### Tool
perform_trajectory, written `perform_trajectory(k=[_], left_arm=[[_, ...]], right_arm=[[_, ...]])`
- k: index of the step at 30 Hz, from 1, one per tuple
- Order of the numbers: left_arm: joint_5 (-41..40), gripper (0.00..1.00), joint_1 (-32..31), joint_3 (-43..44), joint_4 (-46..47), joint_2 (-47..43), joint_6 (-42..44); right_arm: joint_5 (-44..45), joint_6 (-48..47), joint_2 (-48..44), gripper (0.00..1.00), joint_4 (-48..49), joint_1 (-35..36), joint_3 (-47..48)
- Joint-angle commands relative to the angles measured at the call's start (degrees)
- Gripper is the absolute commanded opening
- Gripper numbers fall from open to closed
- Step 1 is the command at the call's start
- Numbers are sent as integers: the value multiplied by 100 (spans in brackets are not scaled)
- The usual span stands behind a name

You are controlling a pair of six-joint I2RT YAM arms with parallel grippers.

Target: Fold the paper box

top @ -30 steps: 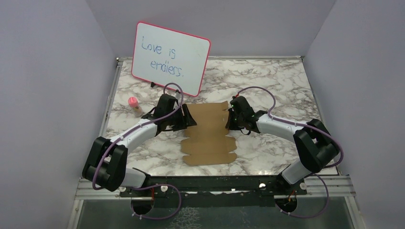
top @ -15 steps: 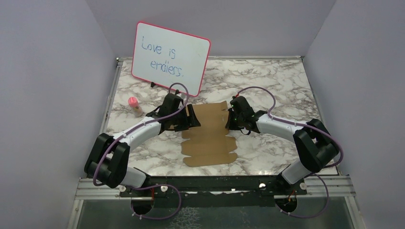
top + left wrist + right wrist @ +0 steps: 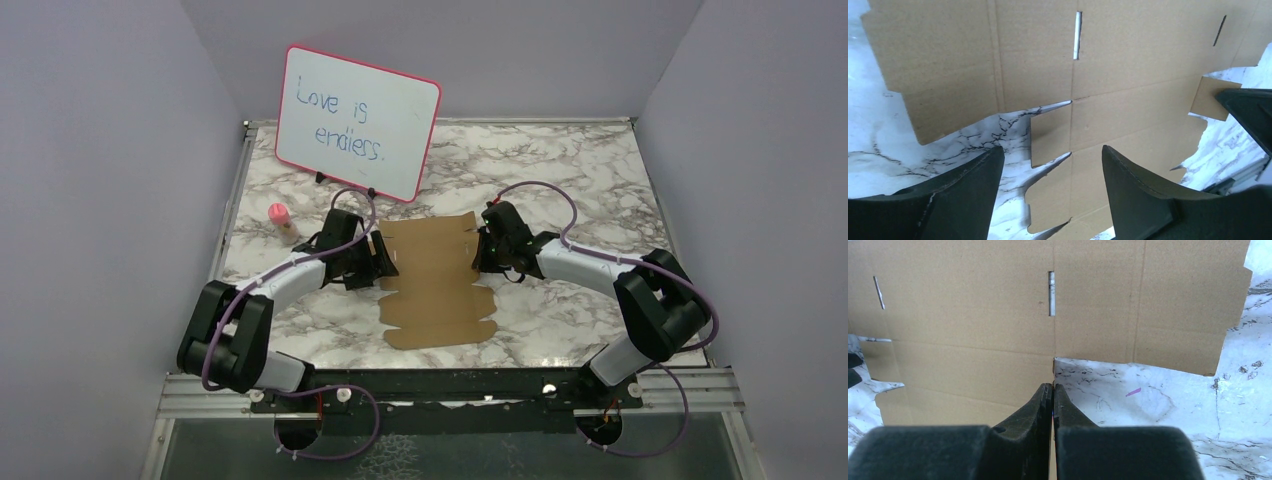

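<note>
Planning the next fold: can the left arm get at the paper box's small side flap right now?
Probably yes: the left gripper is open at the paper box's edge, the small flap sits just ahead between its fingers, and nothing lies in between.

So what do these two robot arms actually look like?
The left arm and right arm each have white curved links between chunky black joints, with a thin purple cable looping alongside. The left gripper and right gripper each end in two matte black, wedge-shaped fingers.

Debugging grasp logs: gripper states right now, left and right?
Left gripper: open, holding nothing.
Right gripper: closed, pinching a flap of the cardboard sheet.
</note>
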Motion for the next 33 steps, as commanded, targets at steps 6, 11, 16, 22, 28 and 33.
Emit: perform_trajectory(k=[6,11,16,22,28,33], left_arm=[[712,68,69,-222,811,398,-90],[767,50,26,-115,909,362,-111],[601,39,-53,103,772,185,-146],[350,35,-364,355,580,225,-133],[-83,35,-627,588,310,316,-9],[-159,35,-717,597,298,523,8]], right_arm=[[-129,61,142,9,-37,59,-106],[-132,69,133,9,-28,56,-104],[-130,85,108,9,-3,60,-136],[-131,74,130,9,-22,55,-110],[-131,74,147,9,-22,55,-96],[-134,72,163,9,-21,55,-91]])
